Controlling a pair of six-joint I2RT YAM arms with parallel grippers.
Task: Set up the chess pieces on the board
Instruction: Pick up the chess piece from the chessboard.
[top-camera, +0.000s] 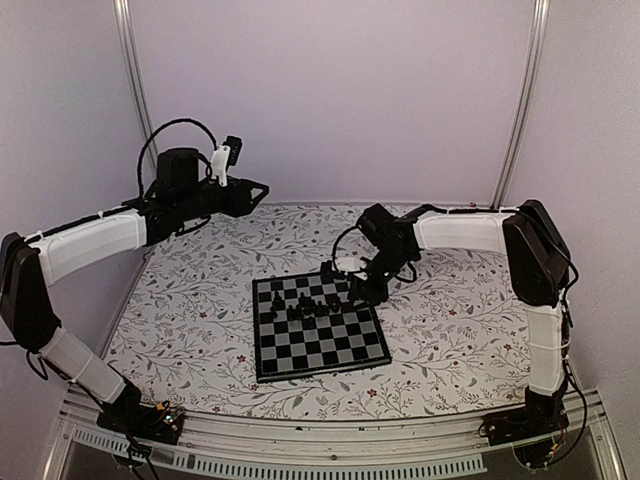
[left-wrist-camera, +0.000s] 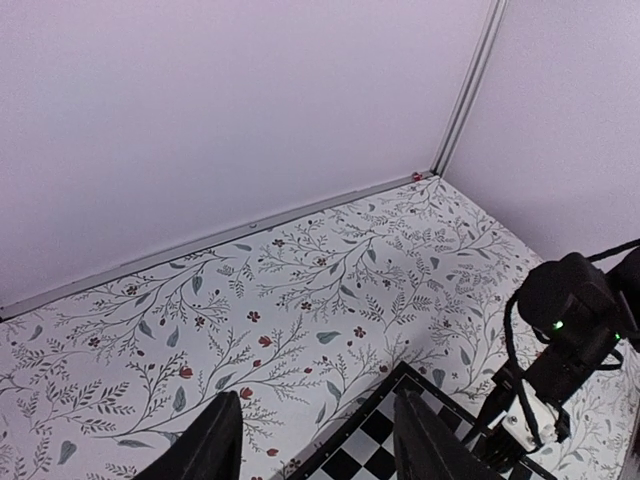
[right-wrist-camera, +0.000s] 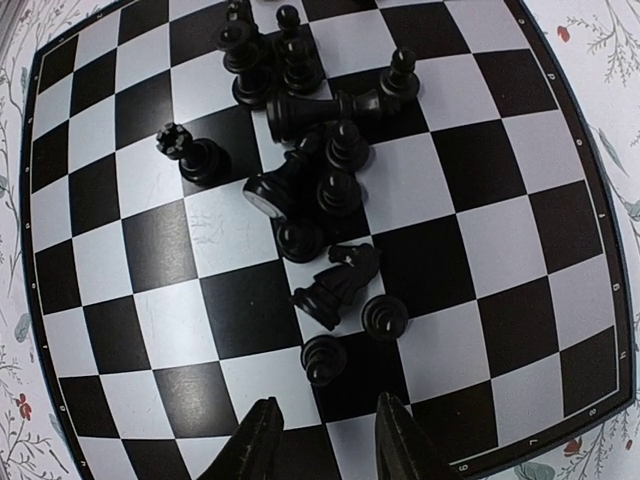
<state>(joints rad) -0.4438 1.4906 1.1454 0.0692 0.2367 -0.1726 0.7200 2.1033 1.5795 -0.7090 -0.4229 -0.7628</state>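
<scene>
The chessboard (top-camera: 330, 352) lies in the middle of the floral surface (top-camera: 180, 300), turned slightly askew to the near edge. The black chess pieces (top-camera: 315, 303) sit in one loose cluster on the board's far half.

In the right wrist view, three of them lie toppled:
- A tall piece (right-wrist-camera: 320, 108) is on its side, its long axis running left to right across the picture, base at the left and head at the right.
- A second fallen piece (right-wrist-camera: 275, 188) lies slanted, with its round base facing lower left.
- A knight (right-wrist-camera: 335, 282) lies on a diagonal, base at lower left and head at upper right.

A rook (right-wrist-camera: 190, 155) stands apart just left of the cluster, and the pawns (right-wrist-camera: 323, 360) around the fallen pieces stand upright.

The right fingers (top-camera: 357, 290) hover over the board's far right edge with a narrow gap between them, holding nothing. The left fingers (top-camera: 260, 189) hang raised above the far left of the surface, half open and empty.
</scene>
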